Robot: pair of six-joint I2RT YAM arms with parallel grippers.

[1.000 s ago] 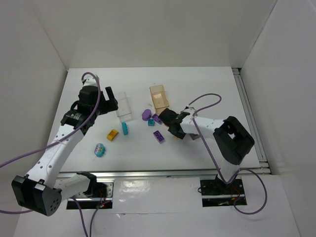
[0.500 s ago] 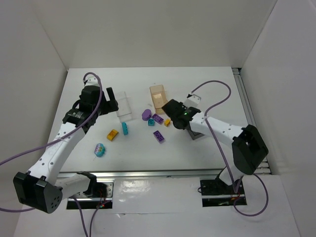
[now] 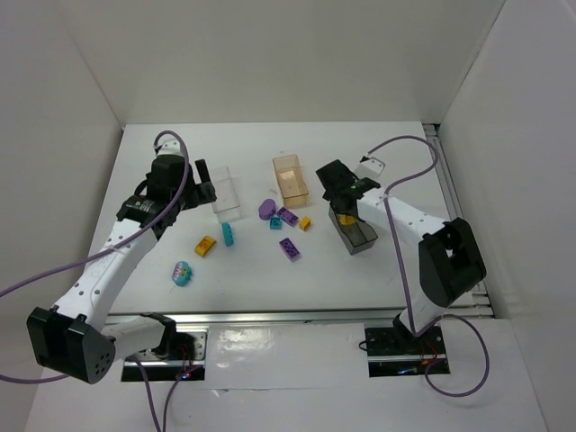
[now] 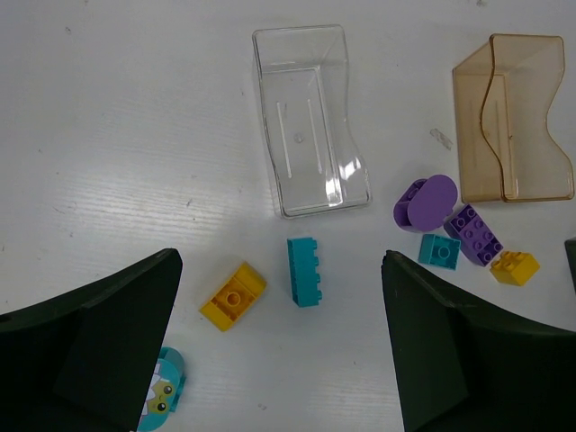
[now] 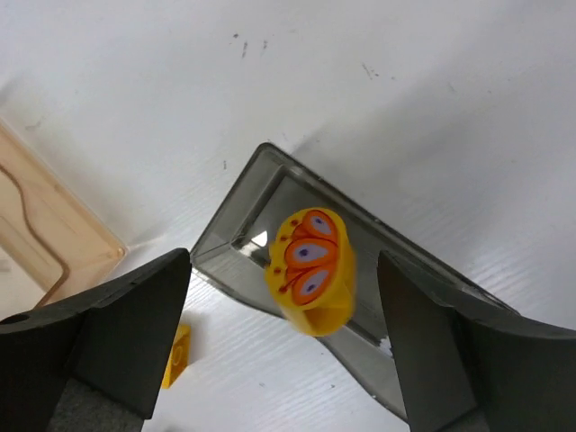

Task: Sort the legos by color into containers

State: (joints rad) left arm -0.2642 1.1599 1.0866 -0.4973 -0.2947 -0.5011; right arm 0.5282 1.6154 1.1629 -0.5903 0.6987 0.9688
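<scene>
Release seemingly explains why the right pincer gapes over the grey bin, yellow butterfly brick loose between its jaws; left pincer hovers wide.

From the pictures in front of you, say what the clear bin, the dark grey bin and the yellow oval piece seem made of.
Clear bin: looks like rigid plastic, colourless and glossy; the table shows through, edges catch light.
Dark grey bin: likely the same plastic, smoke-tinted; table dimly visible through it.
Yellow oval piece: opaque moulded plastic, smooth, with a printed orange pattern.
</scene>
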